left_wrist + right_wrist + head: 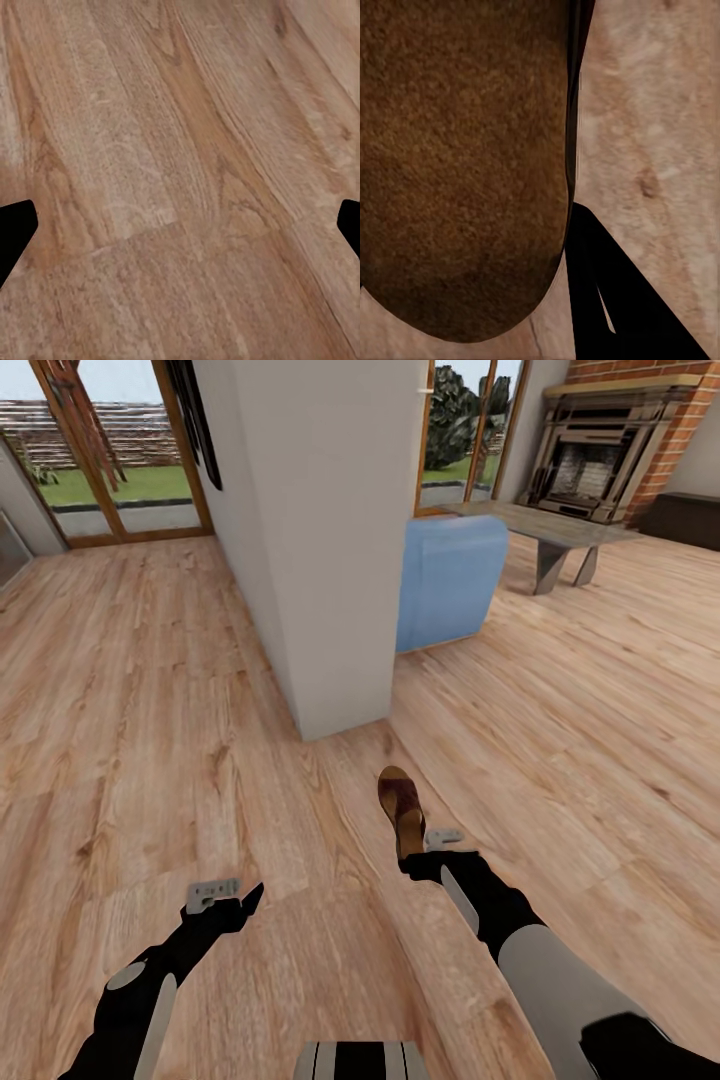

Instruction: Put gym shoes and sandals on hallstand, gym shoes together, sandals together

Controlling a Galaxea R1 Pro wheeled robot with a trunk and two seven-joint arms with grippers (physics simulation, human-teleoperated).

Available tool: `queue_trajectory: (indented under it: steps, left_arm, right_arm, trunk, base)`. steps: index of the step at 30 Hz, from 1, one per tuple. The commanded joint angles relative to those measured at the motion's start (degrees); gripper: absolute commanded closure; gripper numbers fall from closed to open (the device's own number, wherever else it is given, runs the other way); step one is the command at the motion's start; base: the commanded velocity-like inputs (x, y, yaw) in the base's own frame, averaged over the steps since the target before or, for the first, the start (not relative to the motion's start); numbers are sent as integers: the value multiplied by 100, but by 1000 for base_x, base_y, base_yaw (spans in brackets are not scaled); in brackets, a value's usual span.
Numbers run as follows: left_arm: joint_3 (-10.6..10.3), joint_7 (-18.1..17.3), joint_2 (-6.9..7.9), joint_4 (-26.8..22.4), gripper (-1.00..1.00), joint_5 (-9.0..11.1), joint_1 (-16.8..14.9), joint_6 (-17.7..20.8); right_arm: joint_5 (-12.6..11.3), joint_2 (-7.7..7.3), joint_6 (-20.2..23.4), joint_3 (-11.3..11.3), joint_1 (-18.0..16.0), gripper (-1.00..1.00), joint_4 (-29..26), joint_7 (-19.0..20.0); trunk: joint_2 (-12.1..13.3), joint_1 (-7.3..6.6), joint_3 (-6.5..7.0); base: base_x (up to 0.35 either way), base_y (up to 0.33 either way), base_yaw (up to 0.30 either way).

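Presently | sandal held above corridor floor, just short of white wall | right claw at its heel, grip clear | left claw spread wide, empty | judged: pickup done, racking outstanding.

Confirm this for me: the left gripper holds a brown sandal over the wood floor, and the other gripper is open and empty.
The arms are swapped. In the head view the right gripper holds the brown sandal over the wood floor; the left gripper is the open, empty one, as its wrist view confirms.
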Motion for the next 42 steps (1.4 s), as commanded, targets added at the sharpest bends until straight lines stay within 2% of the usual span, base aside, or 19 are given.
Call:
queue_trajectory:
  steps: [1, 21, 31, 42]
  left_arm:
    - [-1, 0, 0, 0, -100, 0, 0, 0]
    - [-12, 2, 0, 0, -100, -16, 0, 0]
    - [-4, 6, -3, 0, -100, -5, 0, 0]
    - [-8, 8, -1, 0, -100, -7, 0, 0]
  right_arm:
    - [-21, 0, 0, 1, 0, 100, 0, -18]
    - [-20, 0, 0, 1, 0, 100, 0, -14]
    - [-23, 0, 0, 1, 0, 100, 0, -19]
    - [-20, 0, 0, 1, 0, 100, 0, -20]
  trunk:
    - [0, 0, -5]
    - [0, 0, -134]
    - [0, 0, -200]
    - [0, 0, -274]
  base:
    - [40, 0, 146]
    - [15, 0, 195]
    - [300, 6, 201]
    - [322, 119, 201]
